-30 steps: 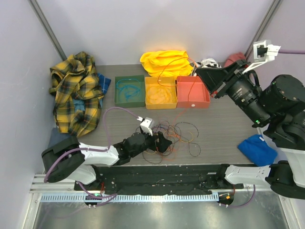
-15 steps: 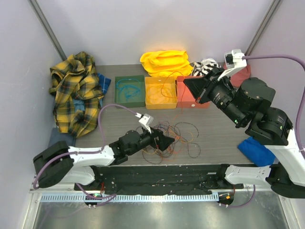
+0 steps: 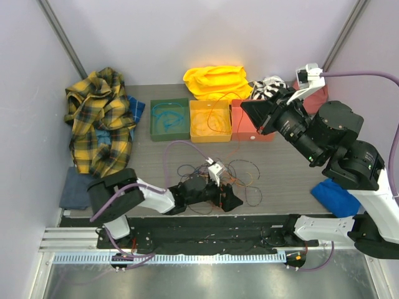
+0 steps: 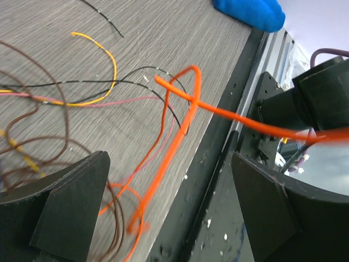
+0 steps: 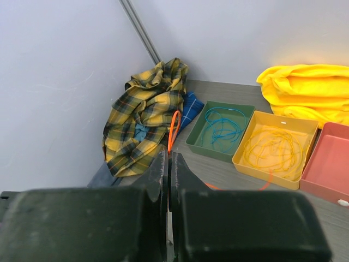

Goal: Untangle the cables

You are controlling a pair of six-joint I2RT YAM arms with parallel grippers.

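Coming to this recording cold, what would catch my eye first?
A tangle of thin cables at the table's near middle draws the eye, with the left gripper low at its near edge, jaws wide open. Raised over the far right, the right gripper has its jaws shut on an orange cable. A plaid shirt is heaped at the far left, beside a row of trays.

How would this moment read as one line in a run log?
left tool: open, low at the cables | right tool: shut on orange cable, raised
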